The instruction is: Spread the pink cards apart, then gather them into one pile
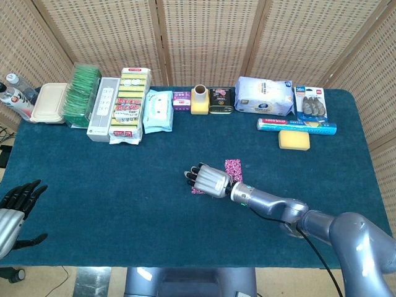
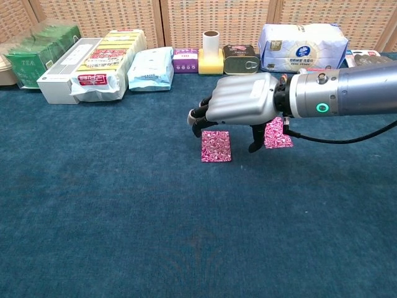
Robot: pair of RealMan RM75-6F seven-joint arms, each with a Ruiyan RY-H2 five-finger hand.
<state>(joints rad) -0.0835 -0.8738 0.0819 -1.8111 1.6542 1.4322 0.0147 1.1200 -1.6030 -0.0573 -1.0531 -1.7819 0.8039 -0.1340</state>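
Observation:
Two pink patterned cards lie apart on the blue cloth. The near card [image 2: 216, 146] [image 1: 197, 190] sits just below my right hand [image 2: 239, 107] [image 1: 209, 179], which hovers over its far edge, palm down, fingers curled and holding nothing. The second card [image 2: 276, 135] [image 1: 233, 166] lies to the right, partly hidden behind the hand's thumb in the chest view. My left hand [image 1: 13, 210] hangs off the table's near left corner, fingers apart and empty.
Along the back edge stand boxes and packs: green tea [image 2: 34, 59], a white box [image 2: 65, 69], sponges [image 2: 105, 59], wipes [image 2: 151, 68], a yellow holder [image 2: 211, 56], a tin [image 2: 240, 59], tissues [image 2: 304, 46]. A yellow sponge [image 1: 293, 140] lies at right.

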